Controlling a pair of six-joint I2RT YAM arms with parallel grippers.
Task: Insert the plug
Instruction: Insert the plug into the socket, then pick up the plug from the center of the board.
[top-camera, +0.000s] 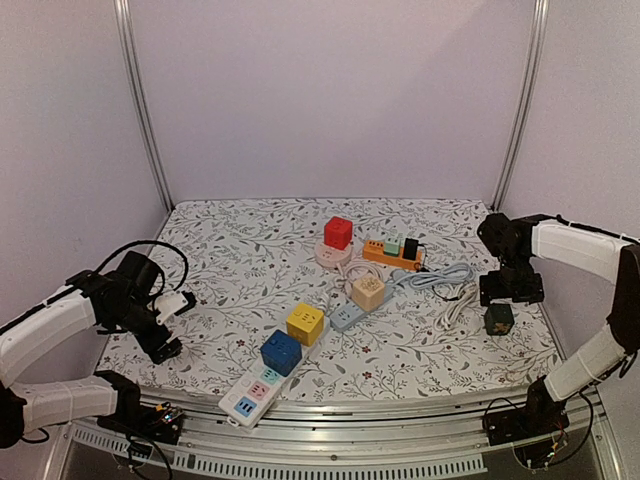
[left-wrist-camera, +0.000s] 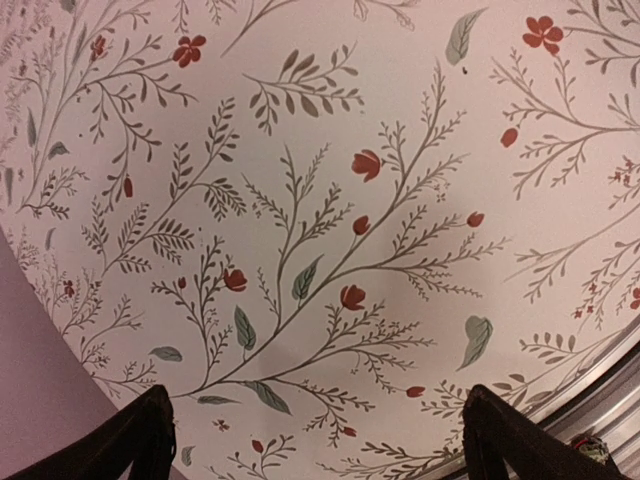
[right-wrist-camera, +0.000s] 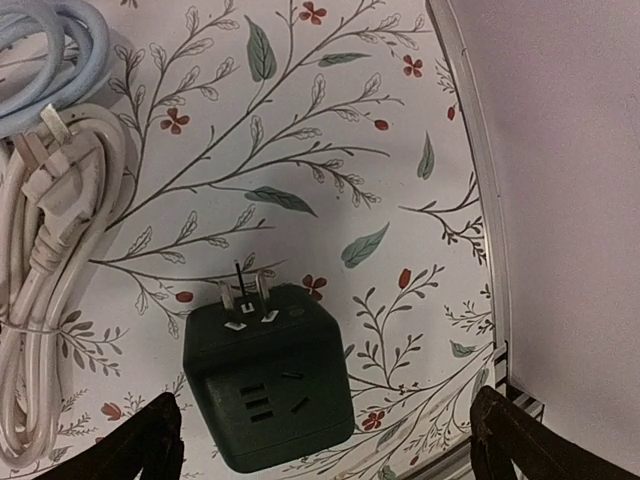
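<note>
Beneath the spread right jaws, green cube (right-wrist-camera: 268, 385) untouched

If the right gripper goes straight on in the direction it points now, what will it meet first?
Most likely the dark green cube adapter lying below the open right gripper, on the flowered cloth; depth is unclear.

dark green cube plug (right-wrist-camera: 268, 385), lying loose, prongs exposed

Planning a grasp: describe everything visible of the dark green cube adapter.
The dark green cube adapter is matte plastic with rounded edges. Metal prongs stick out from one face; another shows socket slots. It lies on the floral mat beside the white cords, touching neither them nor the open right gripper above.
</note>
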